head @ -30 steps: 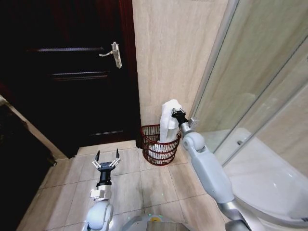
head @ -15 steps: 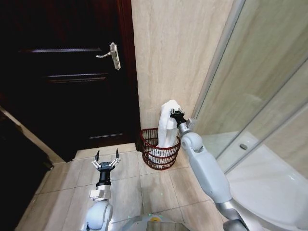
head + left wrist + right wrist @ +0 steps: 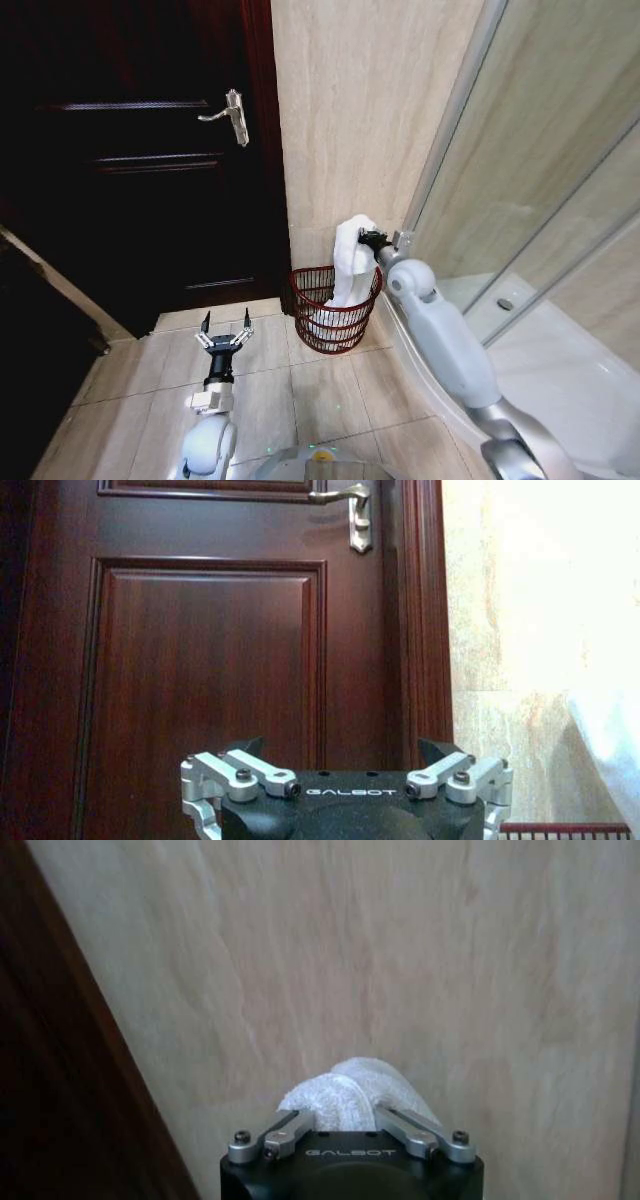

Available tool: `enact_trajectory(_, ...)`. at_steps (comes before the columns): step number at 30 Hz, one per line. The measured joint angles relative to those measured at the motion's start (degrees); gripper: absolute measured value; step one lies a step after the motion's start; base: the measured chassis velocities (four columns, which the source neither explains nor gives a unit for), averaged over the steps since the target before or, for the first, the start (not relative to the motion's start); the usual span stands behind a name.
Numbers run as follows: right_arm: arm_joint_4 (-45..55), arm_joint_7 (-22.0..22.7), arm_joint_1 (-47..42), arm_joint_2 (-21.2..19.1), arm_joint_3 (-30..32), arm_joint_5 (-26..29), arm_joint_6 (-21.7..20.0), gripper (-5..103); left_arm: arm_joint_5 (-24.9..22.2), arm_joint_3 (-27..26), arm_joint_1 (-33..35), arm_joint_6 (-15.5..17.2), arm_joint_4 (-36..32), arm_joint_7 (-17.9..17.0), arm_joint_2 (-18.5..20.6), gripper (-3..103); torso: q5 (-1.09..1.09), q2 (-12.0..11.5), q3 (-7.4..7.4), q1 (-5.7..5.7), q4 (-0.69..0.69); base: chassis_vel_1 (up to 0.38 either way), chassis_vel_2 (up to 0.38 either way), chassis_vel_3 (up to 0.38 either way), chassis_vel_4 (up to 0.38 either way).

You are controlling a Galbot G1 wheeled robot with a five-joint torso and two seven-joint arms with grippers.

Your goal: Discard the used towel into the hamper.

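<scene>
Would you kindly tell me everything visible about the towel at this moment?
The towel is white, soft terry by its look, bunched at the top where the right hand is shut on it. It hangs down in a long fold, its lower end gathered inside the hamper by the beige wall. The right wrist view shows its rounded top between the fingers.
</scene>
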Motion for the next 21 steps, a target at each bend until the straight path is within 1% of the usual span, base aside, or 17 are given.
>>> enact_trajectory(3,-4.2,3.5,5.1,0.4,-2.6,6.1,-3.2,7,0.0,0.0,-0.2,0.1,0.0,0.0,-0.1,100,0.0,0.0,0.01,0.01,0.0,0.0,0.0,0.0,0.0)
enact_trajectory(4,-5.3,4.3,6.7,0.6,-3.2,7.3,-3.6,7,0.0,0.0,-0.2,0.1,0.1,0.0,-0.2,100,0.0,0.0,0.01,0.01,0.0,0.0,0.0,0.0,0.0)
enact_trajectory(10,-7.4,6.6,11.5,1.4,-4.3,9.1,-3.7,7,-0.1,-0.4,-0.2,0.1,0.3,0.0,-0.3,100,-0.01,0.0,0.02,0.02,0.01,0.0,0.0,0.0,0.0)
enact_trajectory(13,-6.2,8.5,13.5,1.0,-4.6,10.4,-3.5,7,-0.3,-0.7,-0.1,0.1,0.5,-0.1,0.2,100,0.0,0.0,0.02,0.02,0.01,0.0,0.0,0.0,0.0)
enact_trajectory(14,-6.2,8.5,13.5,1.0,-4.6,10.4,-3.5,7,-0.3,-0.7,-0.1,0.1,0.5,-0.1,0.2,100,0.0,0.0,0.02,0.02,0.01,0.0,0.0,0.0,0.0)
enact_trajectory(15,-5.5,9.3,13.9,0.7,-4.8,10.9,-3.2,7,-0.4,-0.8,-0.1,0.1,0.5,-0.1,0.3,100,0.0,0.0,0.02,0.02,0.0,0.0,0.0,0.0,0.0)
enact_trajectory(16,-3.6,11.0,14.3,0.1,-4.8,12.2,-3.0,7,-0.7,-0.9,-0.2,0.2,0.4,-0.1,0.5,100,0.0,0.0,0.02,0.02,0.0,0.0,0.0,0.0,0.0)
enact_trajectory(17,-3.0,11.5,14.5,-0.2,-4.8,12.6,-2.9,7,-0.8,-1.0,-0.2,0.3,0.4,-0.1,0.5,100,0.0,0.0,0.02,0.02,0.0,0.0,0.0,0.0,0.0)
enact_trajectory(18,-0.8,12.7,15.1,-1.1,-4.8,13.7,-2.9,7,-1.5,-1.3,-0.6,0.7,0.2,-0.1,0.9,100,0.0,0.0,0.02,0.02,0.0,0.0,0.0,0.0,0.0)
enact_trajectory(21,0.8,13.6,16.6,-2.1,-4.7,15.4,-3.3,7,-2.0,-1.5,-1.2,1.1,0.1,-0.2,1.3,100,0.01,0.0,0.02,0.02,-0.01,0.0,0.0,0.0,0.0)
